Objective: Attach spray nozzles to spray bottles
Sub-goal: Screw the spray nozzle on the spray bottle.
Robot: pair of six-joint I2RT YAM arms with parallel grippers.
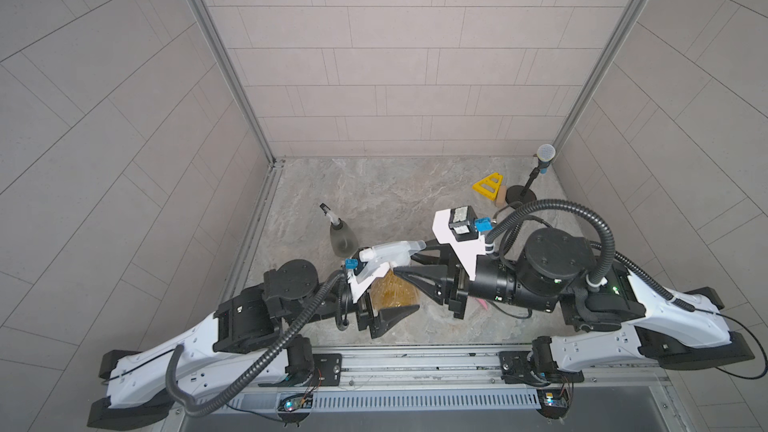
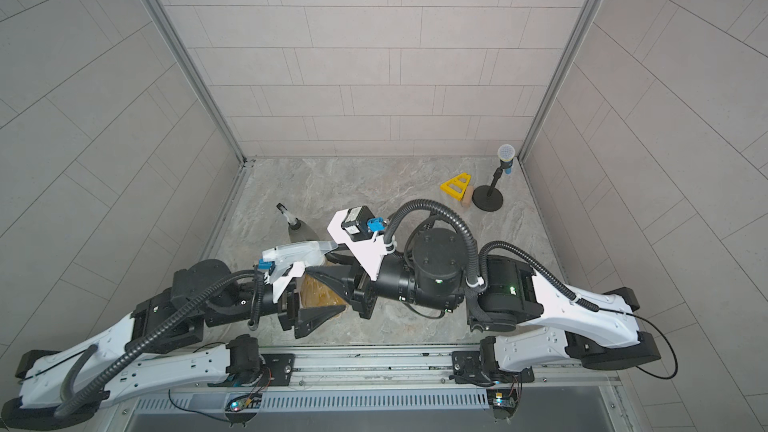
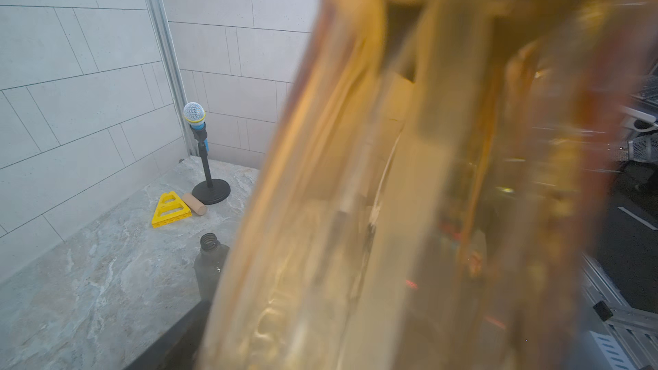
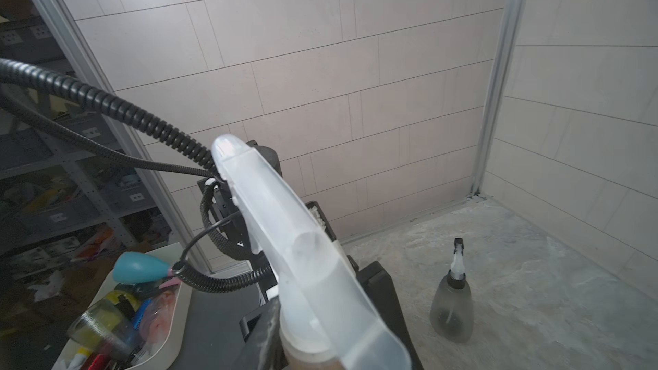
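Two claws share one job here. The left claw (image 1: 399, 297) is closed around the fat belly of the amber bottle (image 3: 391, 208), near the front of the counter (image 1: 374, 193). I think it holds the bottle so it will not spin or tip over. I cannot tell if the bottle's base touches the counter.

The right claw (image 1: 403, 264) comes in from the other side. It looks pinched shut, with a narrow gap, on the clear nozzle (image 4: 285, 243) down by its collar. The nozzle sits on top of the amber bottle's neck. Holding it that low makes sense to me, since the collar is the part that must turn (the long nose would only bend).

The amber bottle is see-through, smooth and shaped like a pear. The nozzle is milky plastic, long and rounded, a bit like a duck's bill.

A grey bottle (image 4: 451, 311) stands alone farther back, well apart from the claws. It is smoky and pear-shaped too, and it wears a white nozzle with a black tip. In the left wrist view, an open grey bottle (image 3: 210, 265) shows bare screw ridges on its neck, so it has no nozzle yet.

The counter looks like grey, cloudy stone.
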